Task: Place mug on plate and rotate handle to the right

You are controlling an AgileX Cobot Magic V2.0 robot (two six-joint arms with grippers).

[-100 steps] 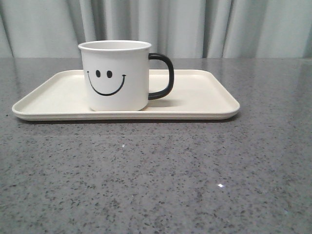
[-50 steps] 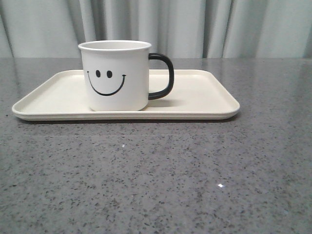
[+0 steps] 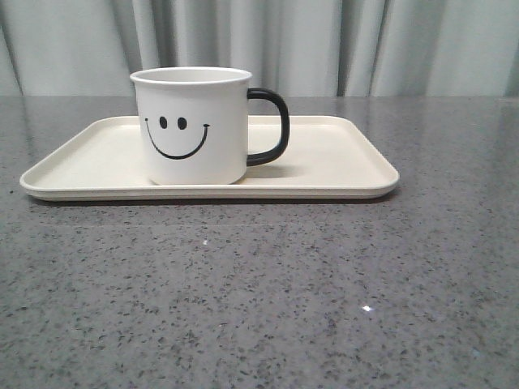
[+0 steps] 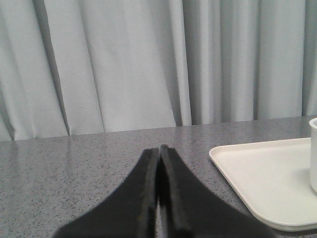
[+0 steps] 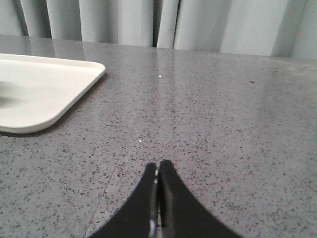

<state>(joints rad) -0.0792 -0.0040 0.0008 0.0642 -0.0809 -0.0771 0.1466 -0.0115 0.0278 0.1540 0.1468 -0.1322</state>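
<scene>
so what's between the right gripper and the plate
Only bare grey table: in the right wrist view, the shut right gripper sits apart from the plate.

The mug (image 3: 195, 126) is white and cylindrical, with a black smiley face on the side toward the front camera. It stands upright on the plate (image 3: 340, 158), left of the plate's middle. Its handle (image 3: 272, 126), a glossy black loop, points to the right. The plate, cream-coloured and rectangular with rounded corners and a low rim, lies flat.
</scene>
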